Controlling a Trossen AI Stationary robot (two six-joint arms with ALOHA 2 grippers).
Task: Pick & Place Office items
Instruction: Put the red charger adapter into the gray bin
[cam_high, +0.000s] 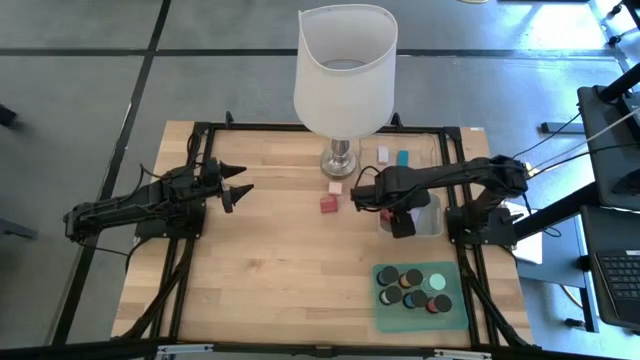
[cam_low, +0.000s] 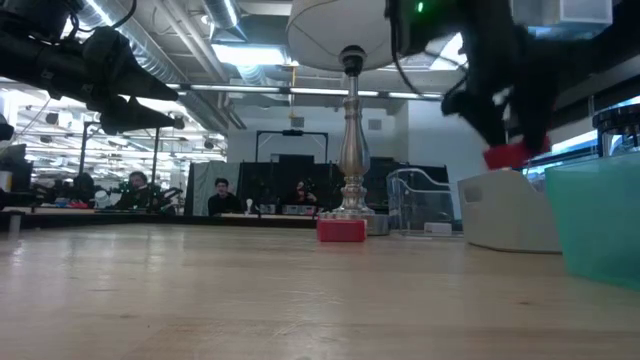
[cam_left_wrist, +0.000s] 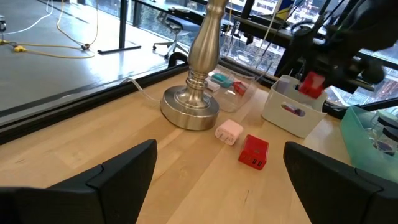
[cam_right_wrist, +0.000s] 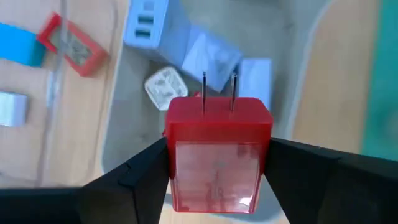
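My right gripper is shut on a red plug block whose two metal prongs stick out. It hangs over the grey tray, which holds white and pale-blue blocks. A second red block and a pink block lie flat on the wooden table beside the lamp base. Black round cylinders and a mint-green disc sit in the green bin. My left gripper waits open at the table's left, clear of everything. My right gripper pinches the red plug block by its two opposite flat sides, one finger on each. The fingers come from above, pointing steeply down. The block is lifted clear above the grey tray, its prongs pointing sideways.
A tall lamp with a white shade stands at the far middle of the table. Behind the grey tray, a clear tray holds a white block, a teal block and a red-framed piece. People sit in the room beyond.
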